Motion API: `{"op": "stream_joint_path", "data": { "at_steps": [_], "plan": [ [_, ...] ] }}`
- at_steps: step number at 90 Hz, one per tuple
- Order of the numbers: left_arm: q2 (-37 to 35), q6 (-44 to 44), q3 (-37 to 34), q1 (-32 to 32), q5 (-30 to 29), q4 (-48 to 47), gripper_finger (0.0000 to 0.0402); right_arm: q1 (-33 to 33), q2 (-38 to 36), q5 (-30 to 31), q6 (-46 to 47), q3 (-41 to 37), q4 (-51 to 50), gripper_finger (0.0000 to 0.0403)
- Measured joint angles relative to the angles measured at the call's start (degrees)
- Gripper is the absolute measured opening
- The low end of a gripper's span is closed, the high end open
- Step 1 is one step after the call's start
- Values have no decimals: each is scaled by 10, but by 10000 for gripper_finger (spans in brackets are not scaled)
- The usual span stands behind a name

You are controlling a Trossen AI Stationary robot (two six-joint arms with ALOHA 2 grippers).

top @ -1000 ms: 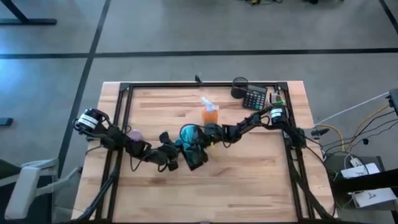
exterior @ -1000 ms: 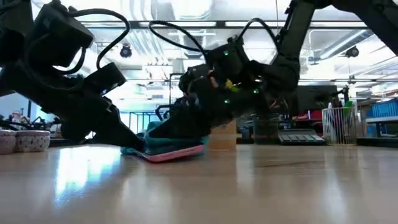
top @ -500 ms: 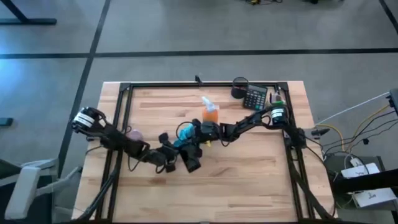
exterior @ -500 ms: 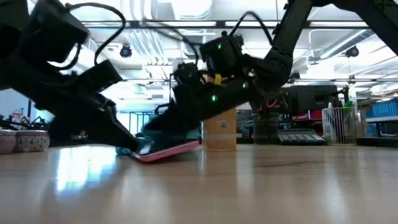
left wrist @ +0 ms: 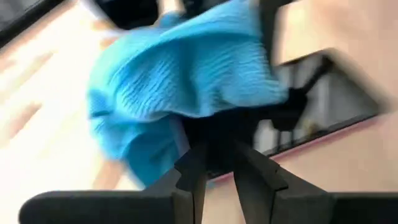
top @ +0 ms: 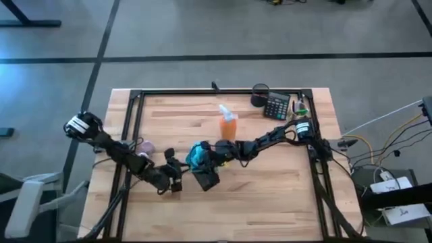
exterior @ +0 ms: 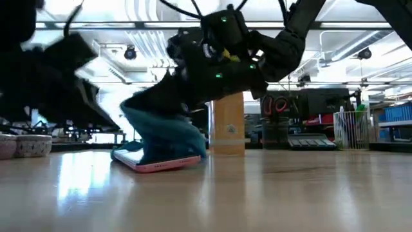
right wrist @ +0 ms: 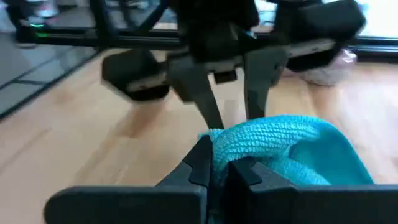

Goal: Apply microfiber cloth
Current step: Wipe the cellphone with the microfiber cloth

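Note:
The turquoise microfiber cloth point(exterior: 164, 132) hangs bunched from my right gripper point(right wrist: 219, 158), which is shut on it above the black slab point(top: 206, 179). The slab has a pink edge point(exterior: 158, 165) and lies on the table near its middle. The cloth's lower folds rest on the slab's top. My left gripper point(left wrist: 217, 152) stands just off the slab's left end, low over the table. It is open with nothing between its fingers, as the right wrist view shows it point(right wrist: 231, 102) beyond the cloth. My right gripper pinches the bunched top of the cloth point(right wrist: 231, 144) between its two fingers, several folds together. The fingers come from above, slanting in from the table's right. The cloth hangs slack below them, and its lower folds point(exterior: 175, 149) lie on the slab.
An orange spray bottle point(top: 228, 123) stands just behind the slab. A calculator point(top: 275, 106) and a black cup point(top: 260, 94) sit at the far right. A pinkish thing point(top: 144, 146) lies by the left arm. A black frame rail point(top: 223, 91) borders the table.
My left gripper has drawn back from the slab toward the table's left and near edges. My right gripper has moved left and up with the cloth, which now hangs in a taller bunch. The slab's raised right end has come down, and it lies nearly flat.

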Motion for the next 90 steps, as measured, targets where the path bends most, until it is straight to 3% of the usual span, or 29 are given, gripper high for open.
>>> {"op": "stream_joint_path", "data": {
  "at_steps": [28, 40, 66, 84, 90],
  "plan": [
    [132, -25, 10, 35, -17, 69, 59, 0, 52, 3, 54, 16, -3, 0],
    [139, -32, 9, 36, -17, 71, 59, 1, 66, 61, 66, 42, -40, 0],
    [137, -36, 7, 38, -17, 63, 59, 4, 55, 155, 39, 106, -227, 0],
    [137, -50, 7, 38, -17, 53, 59, 11, 50, 193, 31, 118, -250, 0],
    [137, -50, 7, 38, -15, 50, 59, 14, 42, 232, 26, 117, -272, 0]
  ]
}}
